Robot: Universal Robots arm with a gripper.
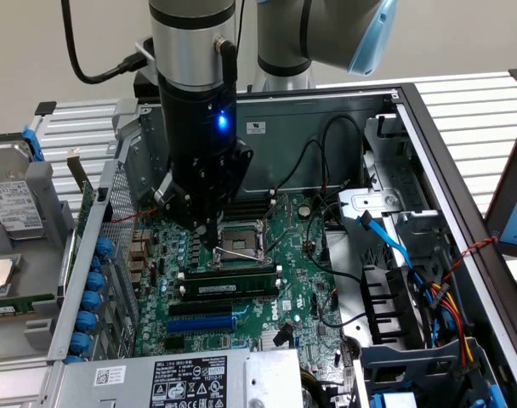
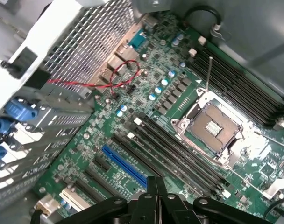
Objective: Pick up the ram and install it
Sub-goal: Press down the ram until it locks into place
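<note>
Dark-green, the ram [image 1: 229,274] stands in a slot on the motherboard [image 1: 301,255], just beside the claw [image 1: 210,238], apart from it, in the exterior view. There the claw hangs by the CPU socket [image 1: 240,242]. In the wrist view, the claw [image 2: 156,186] has its 2 fingers pressed together, empty, near the blue slot [image 2: 124,165].

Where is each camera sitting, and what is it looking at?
Exterior view: off the arm, above the open computer case, looking down at the motherboard; the arm and tool show.
Wrist view: on the wrist, looking down at the board; the tool's dark fingers show.
Both see the CPU socket and blue slot.
</note>
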